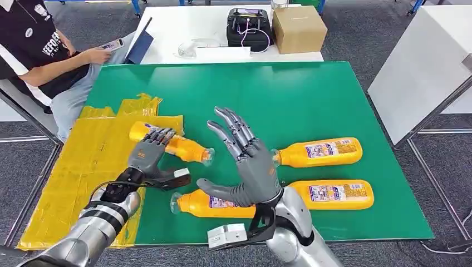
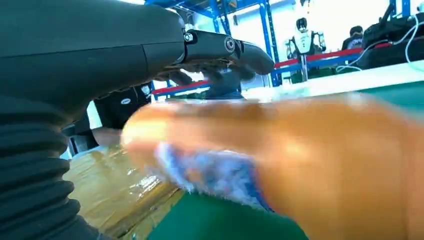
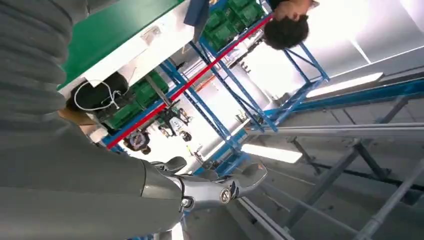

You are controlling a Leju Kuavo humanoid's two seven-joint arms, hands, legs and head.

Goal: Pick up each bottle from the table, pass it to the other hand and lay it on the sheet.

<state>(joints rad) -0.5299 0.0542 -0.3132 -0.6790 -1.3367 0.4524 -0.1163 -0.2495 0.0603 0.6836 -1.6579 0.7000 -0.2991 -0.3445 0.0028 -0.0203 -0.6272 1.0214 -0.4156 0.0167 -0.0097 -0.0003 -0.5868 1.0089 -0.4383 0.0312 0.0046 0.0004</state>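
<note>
Four orange bottles with clear caps lie on the green table (image 1: 311, 100). One bottle (image 1: 178, 146) lies half on the yellow sheet (image 1: 83, 167), its cap toward the green. My left hand (image 1: 149, 156) hovers at this bottle, fingers stretched over it and thumb (image 1: 173, 179) pointing away; in the left wrist view a gap shows between the fingers (image 2: 225, 47) and the blurred bottle (image 2: 300, 155). My right hand (image 1: 247, 161) is raised over the table's middle, fingers spread, holding nothing. It hides part of a second bottle (image 1: 214, 204). Two more bottles (image 1: 320, 152) (image 1: 337, 193) lie to its right.
A person (image 1: 39, 50) sits at the back left with a phone. Behind the green table stands a white table (image 1: 178, 28) with a cardboard box (image 1: 298, 28) and a black device (image 1: 249, 28). Another white table (image 1: 423, 67) stands on the right.
</note>
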